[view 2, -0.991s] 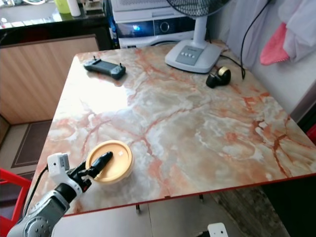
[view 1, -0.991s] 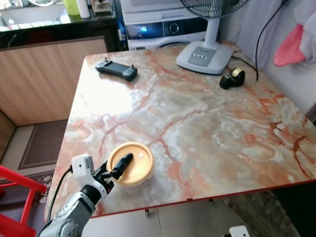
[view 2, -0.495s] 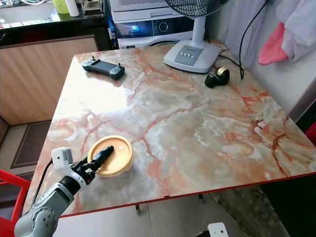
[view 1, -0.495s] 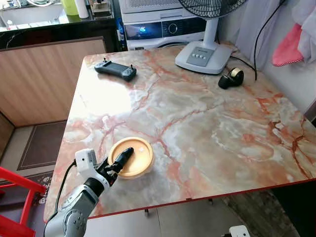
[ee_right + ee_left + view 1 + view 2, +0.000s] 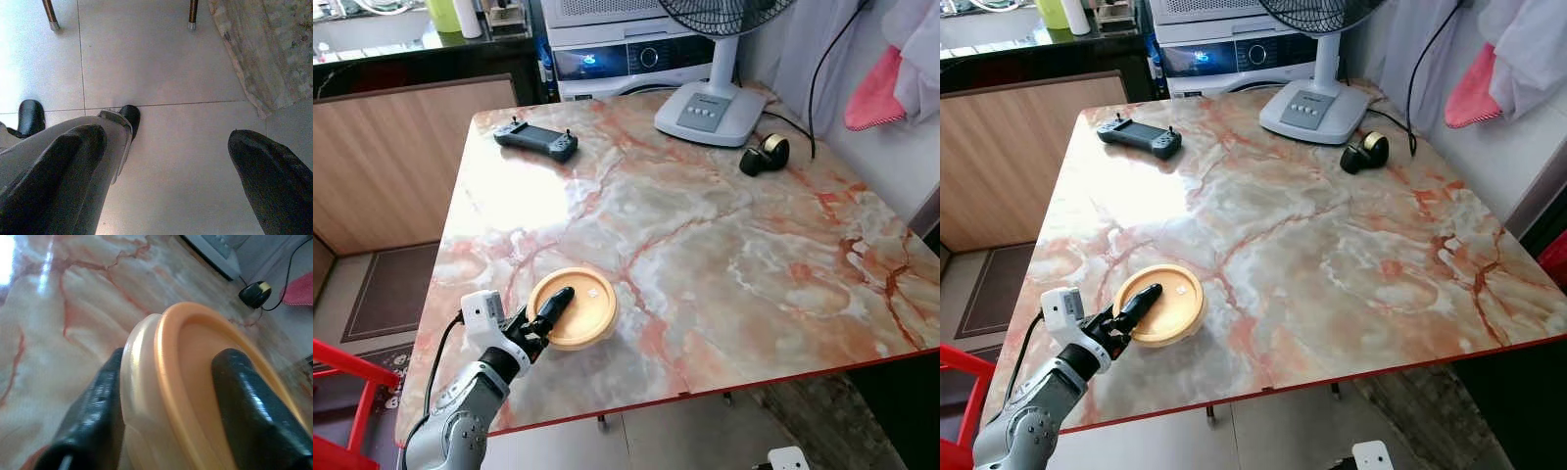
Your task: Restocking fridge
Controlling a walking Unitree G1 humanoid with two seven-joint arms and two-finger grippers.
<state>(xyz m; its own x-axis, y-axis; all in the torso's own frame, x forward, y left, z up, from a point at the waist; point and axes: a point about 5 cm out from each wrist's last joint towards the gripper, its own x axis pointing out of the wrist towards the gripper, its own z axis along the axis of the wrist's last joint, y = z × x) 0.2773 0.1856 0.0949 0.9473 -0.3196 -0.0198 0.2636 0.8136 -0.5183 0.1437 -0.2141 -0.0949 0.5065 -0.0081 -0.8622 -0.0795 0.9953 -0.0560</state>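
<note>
A round, shallow container with an orange lid [image 5: 576, 305] sits on the marble table [image 5: 724, 245] near its front left corner. My left gripper [image 5: 545, 313] reaches it from the near left and is shut on its rim. In the left wrist view one black finger [image 5: 93, 416] presses the pale side wall of the container [image 5: 146, 382] and the other finger [image 5: 249, 401] lies on top of the lid. My right gripper [image 5: 164, 147] hangs below the table over the tiled floor, with its fingers wide apart and nothing between them.
A black game controller [image 5: 535, 140] lies at the table's far left. A white fan base [image 5: 717, 108] and a black tape dispenser [image 5: 764, 155] stand at the far right. A red frame [image 5: 342, 377] is by the left edge, and a washing machine [image 5: 636, 59] is behind the table.
The whole picture has shifted a little, so the camera has moved. My left gripper stays shut on the container's rim and has moved it a little toward the back of the table.
</note>
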